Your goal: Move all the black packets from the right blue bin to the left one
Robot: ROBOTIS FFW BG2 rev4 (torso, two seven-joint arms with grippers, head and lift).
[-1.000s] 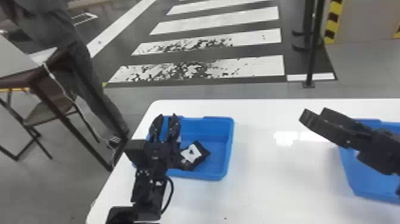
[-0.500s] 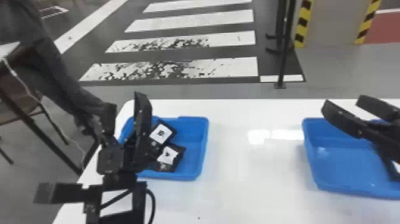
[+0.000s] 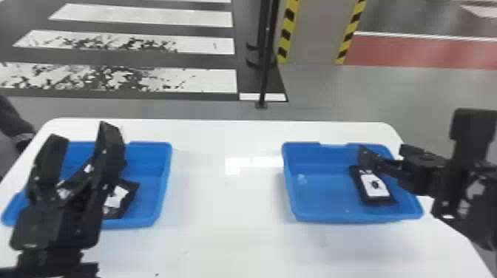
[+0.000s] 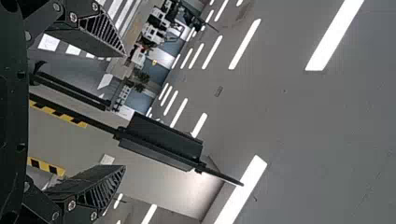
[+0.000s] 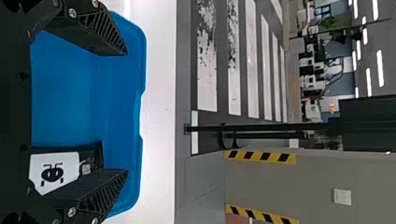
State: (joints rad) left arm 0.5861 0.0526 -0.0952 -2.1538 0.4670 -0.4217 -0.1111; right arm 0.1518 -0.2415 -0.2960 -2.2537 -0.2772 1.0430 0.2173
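In the head view, my right gripper [image 3: 384, 151] is open at the right blue bin's [image 3: 325, 216] right part, one finger over the far end of a black packet [image 3: 375, 185] with a white label. The right wrist view has this gripper [image 5: 126, 112] wide open, the packet [image 5: 60, 169] lying beside its lower finger. My left gripper [image 3: 83, 135] stands open in front of the left blue bin [image 3: 167, 177], fingers pointing up, partly hiding it. Beside them a black packet [image 3: 127, 196] lies in that bin. The left wrist view shows the left gripper [image 4: 125, 111] with nothing between its fingers.
Both bins stand on a white table [image 3: 225, 207], with a wide stretch of tabletop between them. A dark pole [image 3: 263, 81] rises from the floor behind the table. At the far left, a person's dark sleeve is near the table edge.
The head view has turned to the right, bringing the whole right bin into sight. Relative to that bin, my right gripper has shifted and its fingers now stand at the packet. My left gripper has opened wider.
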